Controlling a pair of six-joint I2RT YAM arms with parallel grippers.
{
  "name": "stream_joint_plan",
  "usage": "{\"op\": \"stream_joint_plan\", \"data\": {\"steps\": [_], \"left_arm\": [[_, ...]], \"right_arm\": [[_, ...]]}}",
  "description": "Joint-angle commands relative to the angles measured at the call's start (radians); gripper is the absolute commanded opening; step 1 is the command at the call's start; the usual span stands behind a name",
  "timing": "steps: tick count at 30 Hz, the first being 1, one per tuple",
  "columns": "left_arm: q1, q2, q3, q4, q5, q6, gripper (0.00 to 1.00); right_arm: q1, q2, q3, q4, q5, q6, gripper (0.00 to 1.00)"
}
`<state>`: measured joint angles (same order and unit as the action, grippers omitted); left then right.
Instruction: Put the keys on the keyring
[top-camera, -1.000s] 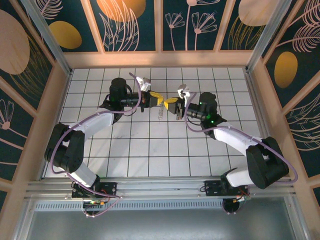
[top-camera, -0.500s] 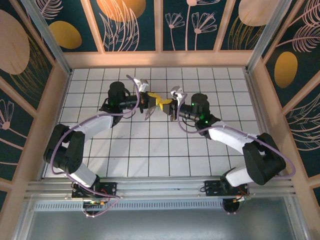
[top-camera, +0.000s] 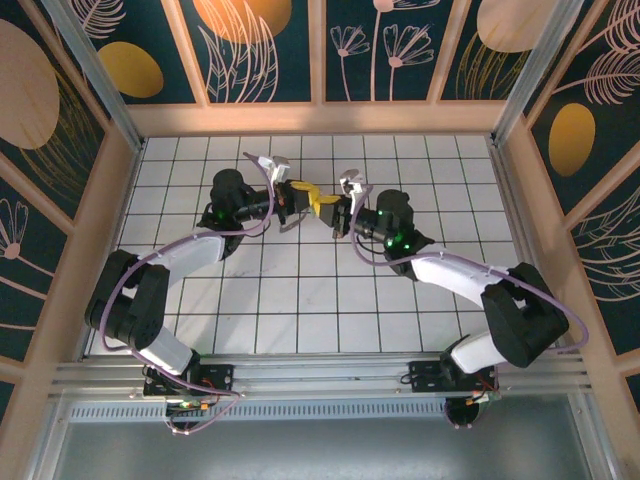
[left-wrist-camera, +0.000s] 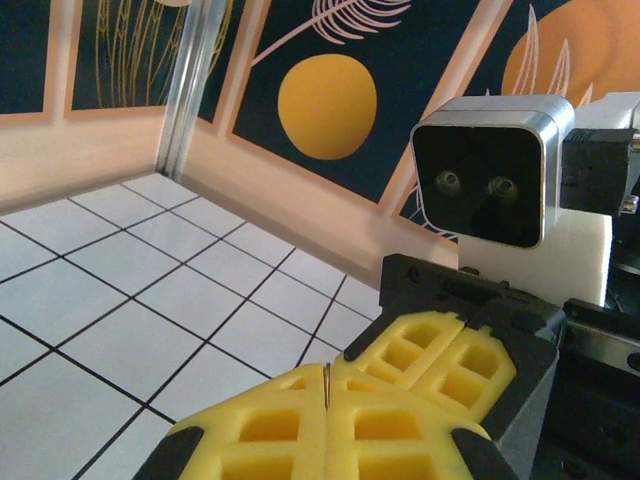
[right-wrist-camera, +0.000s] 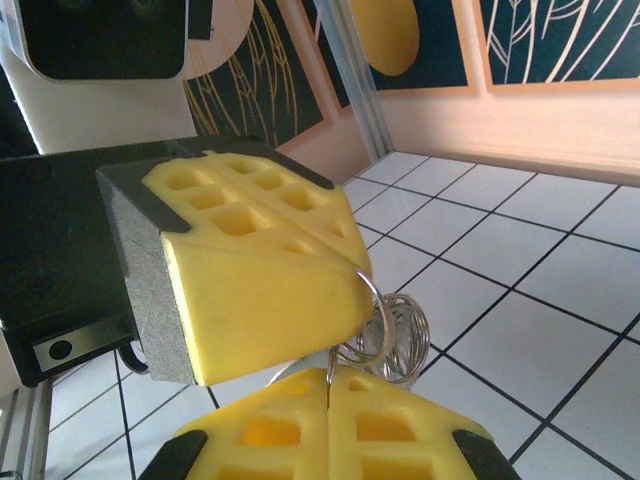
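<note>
Since a second ago both my arms have swung to my left. The spot where the pincers meet has slid leftward and slightly toward the back wall. My right arm now reaches farther across and my left wrist is pulled in.

My left pincer (top-camera: 308, 195) and right pincer (top-camera: 330, 204) sit tip to tip above the white tiled surface (top-camera: 300, 300), their yellow pads touching or nearly so. Both are clenched, with each pair of pads pressed flat together.

In the right wrist view, the keyring (right-wrist-camera: 392, 338) is a small bunch of silvery wire loops hanging just beyond my right fingertips, off the tiles. One loop curves round the tip of the left pincer's pad, and a strand runs down into the seam of my right pads, so my right pincer is grasping the keyring.

In the left wrist view, a thin metal sliver (left-wrist-camera: 327, 384) is nipped in the seam of my left pads. I cannot tell whether it is ring wire or a key. From above, the keys are too small to pick out.

The right arm's camera box (left-wrist-camera: 490, 170) looms close in front of my left wrist, and the yellow pads hide much of the ring. Patterned wall panels (top-camera: 260, 50) fence the surface, well apart from the pincers.
</note>
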<state>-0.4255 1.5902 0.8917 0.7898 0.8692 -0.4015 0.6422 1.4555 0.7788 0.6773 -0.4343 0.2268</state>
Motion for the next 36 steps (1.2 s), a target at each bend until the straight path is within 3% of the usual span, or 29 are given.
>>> {"op": "stream_joint_plan", "data": {"steps": [1, 3, 7, 13, 28, 36], "left_arm": [[-0.03, -0.013, 0.003, 0.084, 0.042, -0.031, 0.0], [-0.032, -0.01, 0.003, 0.087, 0.04, -0.033, 0.0], [-0.033, -0.005, 0.003, 0.091, 0.036, -0.036, 0.0], [-0.033, -0.002, 0.003, 0.094, 0.035, -0.038, 0.0], [-0.033, 0.016, 0.019, 0.089, 0.057, -0.034, 0.0], [-0.032, 0.014, 0.016, 0.112, 0.094, -0.036, 0.0]], "right_arm": [[0.063, 0.041, 0.076, -0.009, -0.048, -0.025, 0.0], [0.072, 0.049, 0.091, -0.039, -0.05, -0.046, 0.03], [0.067, 0.031, 0.072, -0.045, -0.038, -0.059, 0.23], [0.036, -0.025, 0.024, -0.045, -0.047, -0.054, 0.33], [-0.15, -0.297, -0.131, -0.038, -0.129, 0.012, 0.39], [-0.227, -0.227, -0.106, 0.035, -0.17, 0.062, 0.37]]}}
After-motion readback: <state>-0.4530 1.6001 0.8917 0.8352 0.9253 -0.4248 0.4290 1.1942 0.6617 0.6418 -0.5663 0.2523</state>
